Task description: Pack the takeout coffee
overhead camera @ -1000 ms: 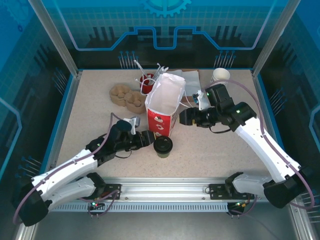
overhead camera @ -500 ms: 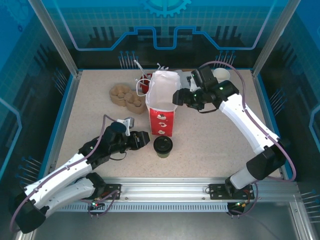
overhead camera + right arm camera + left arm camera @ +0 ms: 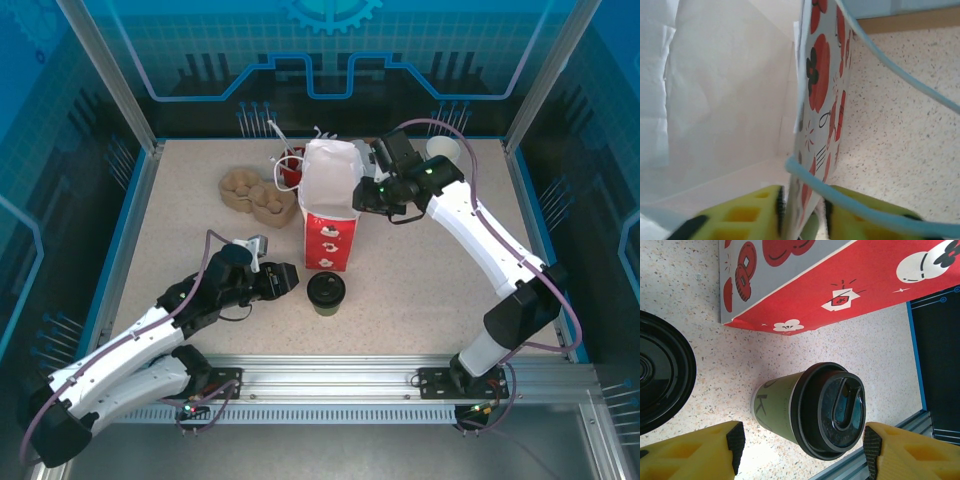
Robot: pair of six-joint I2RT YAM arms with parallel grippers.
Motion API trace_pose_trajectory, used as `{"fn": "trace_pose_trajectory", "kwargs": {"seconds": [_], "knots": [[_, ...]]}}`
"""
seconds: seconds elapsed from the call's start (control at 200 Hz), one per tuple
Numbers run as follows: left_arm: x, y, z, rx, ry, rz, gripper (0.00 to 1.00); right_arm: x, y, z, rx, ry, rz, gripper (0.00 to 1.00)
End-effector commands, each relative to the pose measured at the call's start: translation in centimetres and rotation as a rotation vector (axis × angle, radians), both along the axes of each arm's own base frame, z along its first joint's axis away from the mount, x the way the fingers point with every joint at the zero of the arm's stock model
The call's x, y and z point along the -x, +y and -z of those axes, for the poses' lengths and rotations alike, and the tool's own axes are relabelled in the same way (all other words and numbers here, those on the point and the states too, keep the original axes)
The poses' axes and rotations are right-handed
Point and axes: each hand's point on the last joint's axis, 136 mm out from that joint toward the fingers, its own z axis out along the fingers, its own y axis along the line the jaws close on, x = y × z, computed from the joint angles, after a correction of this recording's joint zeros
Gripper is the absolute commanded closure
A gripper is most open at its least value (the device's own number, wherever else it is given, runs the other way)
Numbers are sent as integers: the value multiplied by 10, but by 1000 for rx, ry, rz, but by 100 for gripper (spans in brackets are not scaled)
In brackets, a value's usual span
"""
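Just ahead of my left hand point(image 3: 293, 278), spread and empty: takeout coffee point(image 3: 810, 407), lidded, upright on the tabletop point(image 3: 680, 300), outside the paper bag point(image 3: 865, 285) whose side wall my right hand point(image 3: 802, 212) pinches near the rim; grasping, lifting and bagging all remain, I judge.

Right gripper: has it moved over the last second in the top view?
Yes. The right gripper has moved away from the takeout coffee, toward the far edge, and now pinches the paper bag at its rim.
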Motion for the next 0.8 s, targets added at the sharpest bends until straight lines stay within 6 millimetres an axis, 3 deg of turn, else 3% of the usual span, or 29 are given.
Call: {"fn": "trace_pose_trajectory", "kwargs": {"seconds": [0.0, 0.29, 0.665, 0.795], "knots": [[-1, 3, -16, 0, -39, 5, 34, 9, -12, -17, 50, -46, -1, 83], [-1, 3, -18, 3, -44, 8, 33, 25, -61, -42, 96, -116, 57, 94], [-5, 3, -21, -13, -52, 3, 33, 56, -125, -19, 51, -71, 203, 97], [-8, -1, -20, -14, -44, 10, 33, 59, -134, -9, 26, -54, 235, 98]]}}
